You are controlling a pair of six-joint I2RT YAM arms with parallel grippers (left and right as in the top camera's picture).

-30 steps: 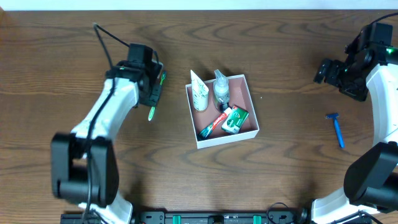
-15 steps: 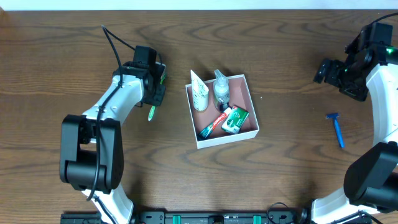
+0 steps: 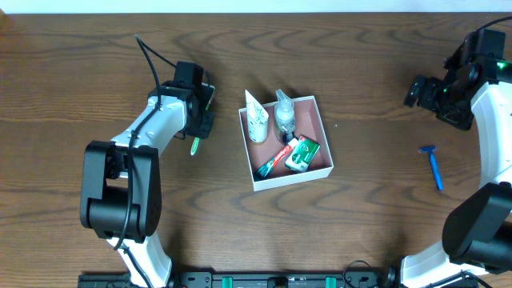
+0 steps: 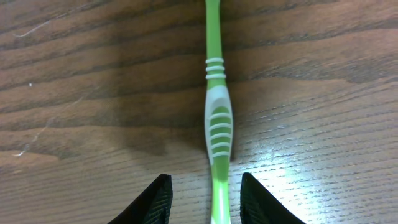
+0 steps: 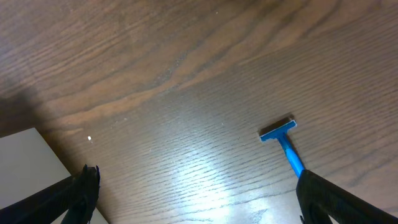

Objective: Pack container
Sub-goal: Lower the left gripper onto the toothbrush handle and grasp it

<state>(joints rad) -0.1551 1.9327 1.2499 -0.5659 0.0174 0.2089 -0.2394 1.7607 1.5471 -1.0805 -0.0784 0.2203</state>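
The container [image 3: 310, 114] is a square white-walled box with a pinkish-brown inside at the table's middle. It holds a white tube [image 3: 256, 120], a clear bottle [image 3: 284, 116], a toothpaste tube [image 3: 272, 160] and a green-and-white soap box [image 3: 302, 154]. A green toothbrush [image 3: 194, 145] lies on the table left of it. My left gripper [image 3: 200, 114] is low over it. In the left wrist view the toothbrush [image 4: 219, 118] runs between the open fingers of the left gripper [image 4: 205, 199], with a gap on each side. My right gripper [image 3: 419, 90] is open and empty at the far right.
A blue razor [image 3: 433, 165] lies on the table at the right, below my right gripper; it also shows in the right wrist view [image 5: 285, 142]. A corner of the container's white wall [image 5: 25, 162] shows at the left of that view.
My left arm has swung its elbow in and the gripper has shifted slightly right and down along the toothbrush. The right arm has not moved.
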